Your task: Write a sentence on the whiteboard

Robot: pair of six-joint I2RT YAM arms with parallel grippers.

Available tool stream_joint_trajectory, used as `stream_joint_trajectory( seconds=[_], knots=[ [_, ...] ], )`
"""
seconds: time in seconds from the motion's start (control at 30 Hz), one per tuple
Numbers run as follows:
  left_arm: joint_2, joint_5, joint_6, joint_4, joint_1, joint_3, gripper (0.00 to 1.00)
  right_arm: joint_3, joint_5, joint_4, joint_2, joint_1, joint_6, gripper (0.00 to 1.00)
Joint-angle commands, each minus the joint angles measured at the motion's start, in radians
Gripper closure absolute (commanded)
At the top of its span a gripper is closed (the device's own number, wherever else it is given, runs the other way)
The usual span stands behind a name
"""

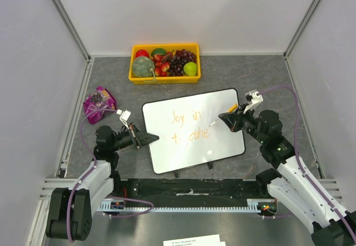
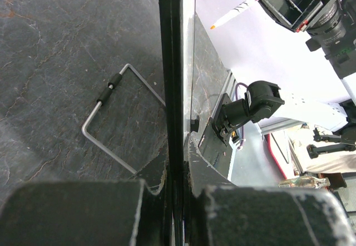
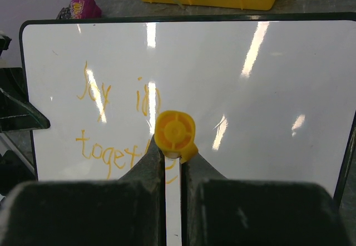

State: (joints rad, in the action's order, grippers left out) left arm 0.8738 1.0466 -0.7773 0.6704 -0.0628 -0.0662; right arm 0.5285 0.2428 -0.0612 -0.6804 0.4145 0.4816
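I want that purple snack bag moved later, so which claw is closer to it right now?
Left. The left claw clamps the left edge of the whiteboard, close to the purple snack bag; the right claw holds the marker across the board, on its right side.

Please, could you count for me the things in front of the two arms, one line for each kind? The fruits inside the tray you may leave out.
Whiteboard: 1
Marker: 1
Tray: 1
Bag: 1
Total: 4
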Motion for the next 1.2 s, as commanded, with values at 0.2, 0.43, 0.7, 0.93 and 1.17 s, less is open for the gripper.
stream_joint_trajectory(
  seconds=[0.2, 0.43, 0.7, 0.93, 1.17],
  knots=[
    [0.013, 0.001, 0.095, 0.018, -0.002, 0.020, 0.98, -0.016, -0.022, 0.001, 0.056, -0.003, -0.026, 1.00],
    [0.010, 0.001, 0.093, 0.020, 0.000, 0.022, 0.98, -0.015, -0.033, -0.015, 0.084, -0.003, -0.041, 1.00],
    [0.007, 0.001, 0.093, 0.020, 0.000, 0.022, 0.98, -0.016, -0.045, -0.032, 0.104, -0.003, -0.044, 1.00],
    [0.008, 0.001, 0.093, 0.021, 0.000, 0.022, 0.98, -0.013, -0.053, -0.038, 0.114, -0.003, -0.054, 1.00],
    [0.008, 0.003, 0.090, 0.023, -0.002, 0.023, 0.98, -0.018, -0.056, -0.040, 0.113, -0.003, -0.052, 1.00]
  ],
)
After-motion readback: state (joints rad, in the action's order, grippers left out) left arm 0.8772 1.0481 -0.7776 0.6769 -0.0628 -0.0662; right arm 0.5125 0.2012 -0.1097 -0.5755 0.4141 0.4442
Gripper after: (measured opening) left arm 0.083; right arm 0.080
